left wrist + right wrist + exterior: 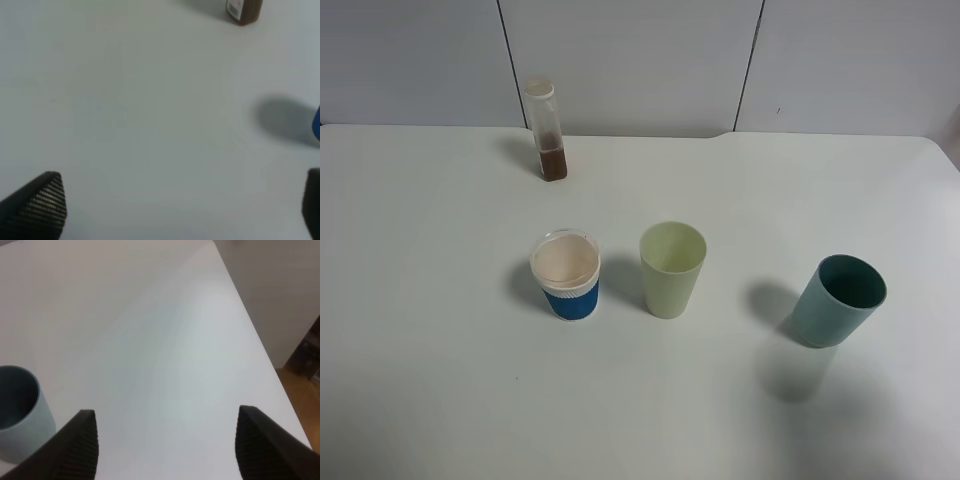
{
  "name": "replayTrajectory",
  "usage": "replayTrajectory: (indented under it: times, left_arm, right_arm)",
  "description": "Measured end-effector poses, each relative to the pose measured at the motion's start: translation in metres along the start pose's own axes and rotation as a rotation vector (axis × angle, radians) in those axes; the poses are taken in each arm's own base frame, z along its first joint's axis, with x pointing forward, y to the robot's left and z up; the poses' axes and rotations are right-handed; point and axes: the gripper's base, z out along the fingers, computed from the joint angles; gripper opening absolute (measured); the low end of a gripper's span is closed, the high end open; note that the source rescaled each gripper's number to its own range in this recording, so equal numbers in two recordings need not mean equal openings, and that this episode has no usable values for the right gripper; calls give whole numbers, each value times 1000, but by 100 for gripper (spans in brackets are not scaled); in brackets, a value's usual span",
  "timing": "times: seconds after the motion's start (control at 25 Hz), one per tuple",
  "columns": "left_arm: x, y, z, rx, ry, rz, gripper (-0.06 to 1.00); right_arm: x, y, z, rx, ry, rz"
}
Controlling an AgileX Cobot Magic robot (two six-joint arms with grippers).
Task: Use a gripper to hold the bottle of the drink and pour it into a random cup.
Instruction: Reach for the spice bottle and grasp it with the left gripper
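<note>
The bottle stands upright in the upper left of the exterior view, near the far edge of the worktop, and the dark brown drink fills only its lowest part. Three cups stand across the middle of that frame. A white cup with a blue sleeve is left of centre, the pale yellow-green cup is just beside it at the centre, not touching, and a teal tumbler is well apart toward the right edge. The left end effector is spread wide, with only bare worktop between its dark ribbed fingertips. The bottle's base shows well ahead of it. The right end effector is also open and grips nothing, and the teal tumbler stands just outside one of its fingers.
</note>
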Motion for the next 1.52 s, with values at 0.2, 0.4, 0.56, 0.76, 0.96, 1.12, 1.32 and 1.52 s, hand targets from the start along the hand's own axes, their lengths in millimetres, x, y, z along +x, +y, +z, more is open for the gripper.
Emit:
replayTrajectory:
  times: [0.2,0.4,0.56,0.76,0.96,1.12,1.32,1.52]
  left_arm:
    - [0,0,0,0,0,0,92]
    - [0,0,0,0,0,0,92]
    - [0,0,0,-1,0,-3,92]
    - [0,0,0,-2,0,-3,92]
    - [0,0,0,-2,0,-6,92]
    - [0,0,0,-2,0,-7,92]
    - [-14,-1,-8,11,-107,-17,92]
    - [-32,-2,2,44,-120,-49,92]
  right_arm:
    - [0,0,0,0,0,0]
    - [0,0,0,0,0,0]
    - [0,0,0,0,0,0]
    - [0,0,0,0,0,0]
    - [0,0,0,0,0,0]
    - [0,0,0,0,0,0]
    - [0,0,0,0,0,0]
    - [0,0,0,0,0,0]
